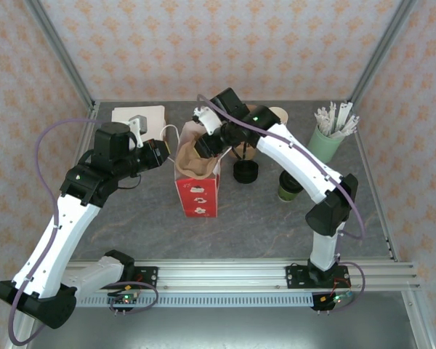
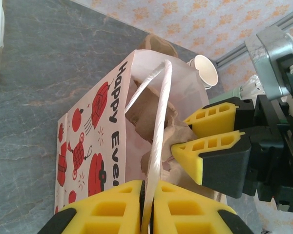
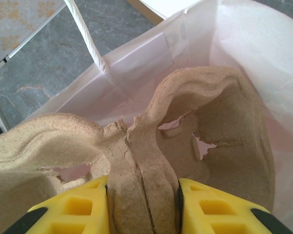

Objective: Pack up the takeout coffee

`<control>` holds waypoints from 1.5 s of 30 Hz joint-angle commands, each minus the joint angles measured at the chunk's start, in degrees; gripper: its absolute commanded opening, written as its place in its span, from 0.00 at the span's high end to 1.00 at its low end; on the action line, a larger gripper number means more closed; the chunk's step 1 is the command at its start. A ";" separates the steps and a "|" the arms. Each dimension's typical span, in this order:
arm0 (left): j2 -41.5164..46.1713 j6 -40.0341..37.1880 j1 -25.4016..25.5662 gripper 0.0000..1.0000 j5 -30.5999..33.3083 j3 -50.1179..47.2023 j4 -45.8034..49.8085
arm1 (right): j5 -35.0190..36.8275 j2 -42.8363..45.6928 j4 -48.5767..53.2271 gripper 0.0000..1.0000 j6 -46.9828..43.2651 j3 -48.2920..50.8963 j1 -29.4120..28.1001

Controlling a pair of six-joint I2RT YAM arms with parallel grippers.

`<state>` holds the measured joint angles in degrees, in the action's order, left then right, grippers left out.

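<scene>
Top external view, and the red and white paper bag point(image 1: 198, 190) stands upright mid-table with its mouth open. The left gripper point(image 1: 164, 154) is at the bag's left side. On the left wrist view its yellow fingers point(image 2: 112, 207) are clenched on the white cord handle point(image 2: 158, 122), no gap between them. The right gripper point(image 1: 206, 147) is down in the bag's mouth from the far side. The right wrist view has its jaws pinched on the middle ridge of a brown cardboard cup tray point(image 3: 205, 122), which sits inside the bag's white walls. The takeout coffee point(image 1: 245, 172), black lid up, stands on the table just right of the bag, beneath the right arm, outside the bag and touched by neither gripper. Further right a green cup point(image 1: 289, 190) is half hidden by the right forearm, and I cannot make out its top. At the far right stands a pale green holder point(image 1: 325, 142) of white sticks, with a stack of cups point(image 1: 278, 115) just left of it. A flat white pad point(image 1: 138, 115) lies far left
</scene>
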<state>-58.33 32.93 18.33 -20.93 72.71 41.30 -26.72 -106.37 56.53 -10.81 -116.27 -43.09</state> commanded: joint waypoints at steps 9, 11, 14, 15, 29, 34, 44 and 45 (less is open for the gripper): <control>1.64 -1.37 -0.23 0.87 -1.95 1.74 0.45 | 4.77 -1.53 1.03 0.68 2.71 -4.92 0.11; 1.64 -1.37 -0.24 0.87 -2.08 1.83 0.37 | 6.05 -1.93 1.27 0.68 2.59 -4.80 0.11; 1.55 -1.29 -0.27 0.87 -2.43 2.06 0.30 | 7.21 -2.99 2.57 0.68 2.48 -5.86 0.11; 1.55 -1.29 -0.22 0.86 -2.52 2.09 0.22 | 7.67 -3.13 2.77 0.68 2.45 -5.99 0.09; 0.90 -1.71 -0.23 0.87 0.18 2.54 0.88 | 5.29 -0.65 2.97 0.68 -5.32 -1.68 -0.15; -0.47 -1.90 -0.30 0.87 1.42 3.53 0.90 | 5.33 0.11 5.32 0.68 -11.86 -0.97 -0.56; -2.58 -1.99 -0.22 0.87 0.95 4.55 -0.07 | 8.40 -0.99 8.84 0.68 -20.23 -2.22 -3.28; -2.64 -1.99 -0.23 0.86 0.75 4.49 -0.27 | 9.11 -1.47 9.33 0.68 -20.66 -2.61 -3.66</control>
<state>-60.93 32.45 18.33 -20.58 75.40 41.74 -20.16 -108.57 62.78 -28.01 -117.36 -46.02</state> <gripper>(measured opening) 0.135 0.325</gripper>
